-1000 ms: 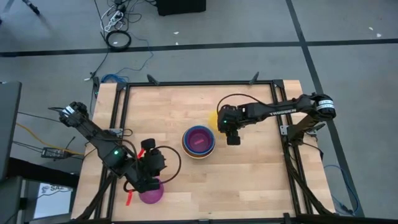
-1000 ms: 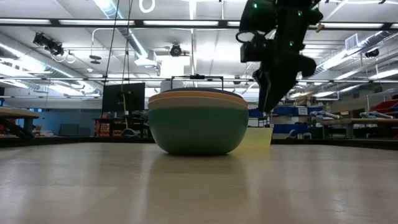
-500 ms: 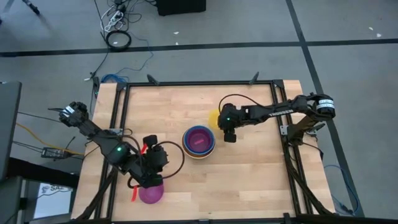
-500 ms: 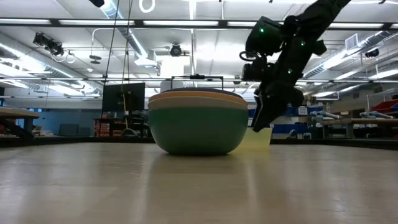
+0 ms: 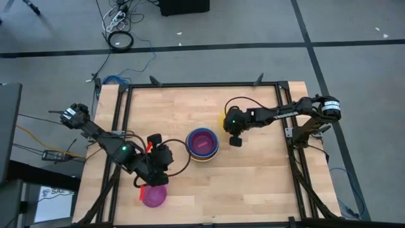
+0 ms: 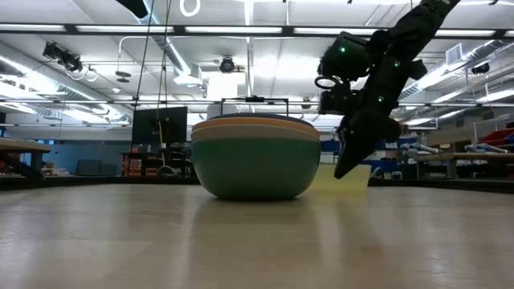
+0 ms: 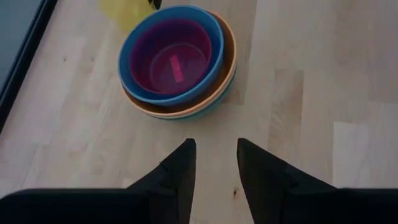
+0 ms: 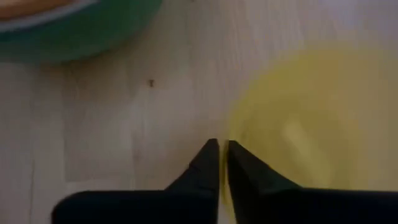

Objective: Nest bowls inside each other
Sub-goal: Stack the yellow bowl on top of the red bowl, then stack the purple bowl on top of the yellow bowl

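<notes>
A nested stack [image 5: 202, 144] stands mid-table: a magenta bowl inside a blue one, inside orange and teal ones [image 7: 177, 62] [image 6: 255, 168]. Just to its far right a small yellow bowl [image 5: 221, 118] [image 8: 298, 124] stands on its base. My right gripper [image 5: 229, 125] [image 8: 221, 146] [image 6: 341, 170] is down at it, shut on its rim. A small magenta bowl [image 5: 154, 196] sits alone near the front left. My left gripper [image 5: 163, 158] [image 7: 214, 146] hovers open between that bowl and the stack, pointing at the stack, with nothing between its fingers. My right gripper pinches the yellow bowl's rim [image 8: 233, 124] on the side facing the stack. One finger [image 8: 242, 168] is inside the bowl and the other [image 8: 205, 165] outside. The fingers slant down from above. The bowl stands on the table [image 6: 353, 183].
The tabletop is bare wood [image 5: 253, 177] inside a black frame [image 5: 202, 84]. Both arms' cables loop over the table beside the bowls. Free room lies at the near right and the far left.
My right gripper has come down beside the stack to the yellow bowl and tipped more steeply. My left gripper has swung from above the lone magenta bowl toward the stack, leaving that bowl uncovered.
</notes>
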You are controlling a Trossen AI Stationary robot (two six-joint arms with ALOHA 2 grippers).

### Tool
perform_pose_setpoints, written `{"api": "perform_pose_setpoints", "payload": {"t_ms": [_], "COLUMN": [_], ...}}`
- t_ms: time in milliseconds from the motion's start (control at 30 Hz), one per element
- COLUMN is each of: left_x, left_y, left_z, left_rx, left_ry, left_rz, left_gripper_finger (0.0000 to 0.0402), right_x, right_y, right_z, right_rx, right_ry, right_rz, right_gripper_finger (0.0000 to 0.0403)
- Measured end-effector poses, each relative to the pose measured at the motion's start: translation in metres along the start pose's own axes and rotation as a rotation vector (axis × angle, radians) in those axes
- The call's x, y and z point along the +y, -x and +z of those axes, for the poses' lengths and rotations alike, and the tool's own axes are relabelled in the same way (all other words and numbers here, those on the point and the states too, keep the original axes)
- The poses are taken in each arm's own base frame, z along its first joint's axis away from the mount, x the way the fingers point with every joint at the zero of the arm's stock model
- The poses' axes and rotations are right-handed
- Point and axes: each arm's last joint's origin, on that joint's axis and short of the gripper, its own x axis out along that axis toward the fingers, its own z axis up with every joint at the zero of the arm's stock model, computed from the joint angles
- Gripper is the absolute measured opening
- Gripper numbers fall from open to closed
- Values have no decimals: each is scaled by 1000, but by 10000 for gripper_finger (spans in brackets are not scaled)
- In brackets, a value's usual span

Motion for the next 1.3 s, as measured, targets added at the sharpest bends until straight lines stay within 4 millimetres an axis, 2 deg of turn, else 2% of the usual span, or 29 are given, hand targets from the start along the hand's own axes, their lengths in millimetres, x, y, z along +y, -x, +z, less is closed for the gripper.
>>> {"api": "perform_pose_setpoints", "payload": {"t_ms": [167,300,367,433,533,667,767,900,1033,1133,1300], "left_x": [0,0,0,0,-1,-2,-4,-5,-6,-7,-7], "left_y": [0,0,0,0,0,0,0,0,1,2,2], "left_z": [0,0,0,0,0,2,5,6,6,6,6], "left_rx": [0,0,0,0,-4,-22,-44,-54,-62,-66,-64], "left_ry": [2,3,4,5,8,23,41,49,52,53,51], "left_rz": [-1,-1,-2,-2,-5,-18,-35,-43,-51,-58,-57], "left_gripper_finger": [127,127,127,127,127,127,127,127,127,127,127], "right_x": [12,29,38,51,72,93,108,130,138,139,139], "right_y": [4,24,38,52,71,82,73,40,18,17,31], "right_z": [7,36,54,71,94,101,99,95,94,98,107], "right_rx": [-19,-126,-184,-251,-374,-449,-432,-386,-367,-360,-316], "right_ry": [35,54,33,23,44,4,-30,-18,-46,-74,-90], "right_rz": [-141,-318,-337,-303,-152,-6,30,69,72,73,64], "right_gripper_finger": [2,1,1,1,0,0,0,0,18,51,121]}}
